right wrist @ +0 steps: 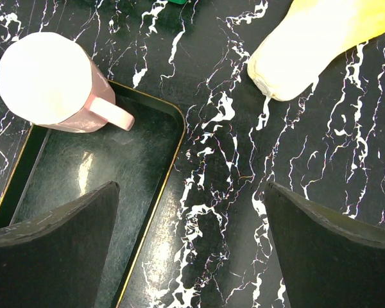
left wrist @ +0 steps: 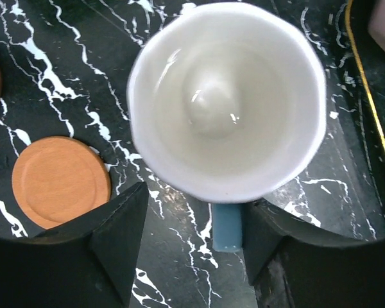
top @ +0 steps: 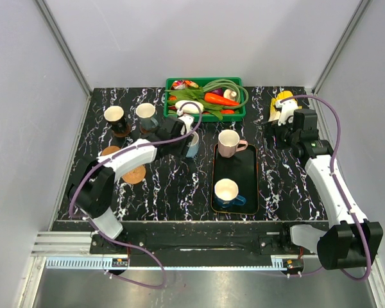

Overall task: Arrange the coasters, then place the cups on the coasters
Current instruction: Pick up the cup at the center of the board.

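**Left gripper straddling cup handle; right gripper spread wide**

The left arm is standing stretched forward with its wrist turned down, and the left gripper is hanging over an upright cup. Its fingers are standing apart on either side of the blue handle, which is pointing straight back between them. The glossy cream inside of the cup is sitting just beyond the fingertips. A matte, round wooden coaster is lying flat outside one finger. The right gripper is hovering with fingers spread wide over the veined marble table. A pink cup is standing at the black tray end, beyond one fingertip.
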Controlling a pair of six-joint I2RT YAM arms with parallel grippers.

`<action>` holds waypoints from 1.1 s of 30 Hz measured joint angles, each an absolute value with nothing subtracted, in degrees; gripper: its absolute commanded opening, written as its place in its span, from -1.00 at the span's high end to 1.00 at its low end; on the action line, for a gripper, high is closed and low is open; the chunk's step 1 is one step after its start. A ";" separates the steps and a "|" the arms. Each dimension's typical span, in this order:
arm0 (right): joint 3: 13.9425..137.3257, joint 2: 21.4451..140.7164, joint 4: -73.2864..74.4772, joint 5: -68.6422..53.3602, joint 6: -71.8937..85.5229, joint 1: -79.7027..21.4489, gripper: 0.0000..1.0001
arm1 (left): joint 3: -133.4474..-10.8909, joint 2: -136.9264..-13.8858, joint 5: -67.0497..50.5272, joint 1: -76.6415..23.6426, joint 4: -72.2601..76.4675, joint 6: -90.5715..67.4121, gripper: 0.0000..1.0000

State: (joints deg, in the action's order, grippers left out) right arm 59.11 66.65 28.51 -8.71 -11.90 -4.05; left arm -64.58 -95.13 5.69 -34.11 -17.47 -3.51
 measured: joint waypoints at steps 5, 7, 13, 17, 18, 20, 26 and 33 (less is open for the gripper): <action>59.11 66.63 28.49 -8.71 -11.86 -4.05 -0.99 | -64.79 -95.79 5.52 -32.34 -17.52 -3.42 -0.20; 59.11 66.61 28.53 -8.71 -11.81 -4.05 -0.99 | -64.79 -95.81 4.43 -32.21 -17.47 -2.96 -0.21; 59.72 65.78 31.24 -9.34 -12.21 -4.01 -0.99 | -64.79 -95.81 -0.05 -32.23 -17.43 -1.04 -0.20; 60.01 63.35 34.11 -10.24 -12.84 -4.01 -0.99 | -64.95 -96.44 -1.39 -32.25 -17.30 0.62 -0.20; 59.96 62.61 34.68 -10.31 -12.93 -4.01 -0.99 | -65.19 -96.97 -1.43 -32.25 -17.30 1.04 -0.20; 59.77 61.23 35.40 -10.61 -13.10 -4.01 -0.99 | -65.67 -98.08 -1.43 -32.25 -17.02 1.34 -0.18; 58.85 58.96 36.58 -11.20 -13.10 -4.01 -0.99 | -66.24 -100.62 -1.50 -32.25 -16.91 1.67 -0.05; 58.46 55.77 38.28 -11.73 -13.08 -4.01 -0.99 | -66.41 -101.03 -1.30 -32.25 -16.84 1.69 -0.02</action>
